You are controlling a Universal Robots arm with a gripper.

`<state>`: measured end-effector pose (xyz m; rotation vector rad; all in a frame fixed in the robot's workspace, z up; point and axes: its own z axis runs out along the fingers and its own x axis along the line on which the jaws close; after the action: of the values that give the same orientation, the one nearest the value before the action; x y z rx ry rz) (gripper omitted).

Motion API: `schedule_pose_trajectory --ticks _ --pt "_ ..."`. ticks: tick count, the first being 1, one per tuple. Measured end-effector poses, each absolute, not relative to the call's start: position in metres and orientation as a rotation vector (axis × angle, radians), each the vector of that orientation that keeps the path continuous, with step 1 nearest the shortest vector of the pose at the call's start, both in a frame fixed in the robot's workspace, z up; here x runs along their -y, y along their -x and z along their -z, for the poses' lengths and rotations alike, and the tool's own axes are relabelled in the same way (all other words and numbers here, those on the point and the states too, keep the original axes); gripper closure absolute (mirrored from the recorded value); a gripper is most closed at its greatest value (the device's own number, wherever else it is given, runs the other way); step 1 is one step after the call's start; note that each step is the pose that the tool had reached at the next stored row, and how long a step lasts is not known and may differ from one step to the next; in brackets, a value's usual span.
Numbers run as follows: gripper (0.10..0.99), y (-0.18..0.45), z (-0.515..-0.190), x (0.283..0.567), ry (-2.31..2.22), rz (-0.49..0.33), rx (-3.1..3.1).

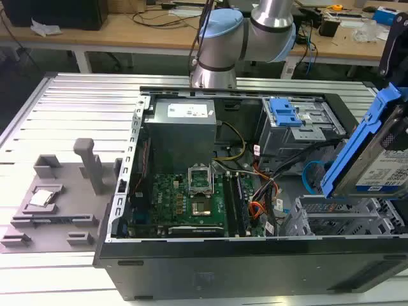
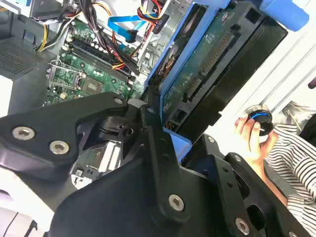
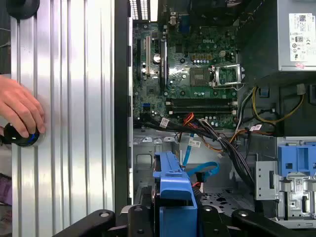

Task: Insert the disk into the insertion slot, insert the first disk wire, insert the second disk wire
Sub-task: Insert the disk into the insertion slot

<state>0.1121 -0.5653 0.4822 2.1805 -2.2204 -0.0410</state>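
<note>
The gripper [image 3: 174,219] held the disk [image 1: 382,167] clamped by its blue carrier, steeply tilted over the insertion slot [image 1: 338,218] — inside the open computer case [image 1: 255,268].

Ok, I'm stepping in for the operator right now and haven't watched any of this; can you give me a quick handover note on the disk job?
Gripper: shut on the disk, holding it tilted above the open case, at the exterior view's right.
Insertion slot: no disk in it; it sits below the held disk.
First disk wire and second disk wire: inside the case, not plugged into the disk.
Done: disk is in the grip. Left: all three insertions.
A person's hand rests on a round button on the table.
</note>
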Motion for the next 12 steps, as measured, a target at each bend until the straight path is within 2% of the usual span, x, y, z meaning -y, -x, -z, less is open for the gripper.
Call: schedule_pose_trajectory --ticks 12 --pt "0.718 -0.1068 -0.4768 0.5652 -2.180 0.041 2.220"
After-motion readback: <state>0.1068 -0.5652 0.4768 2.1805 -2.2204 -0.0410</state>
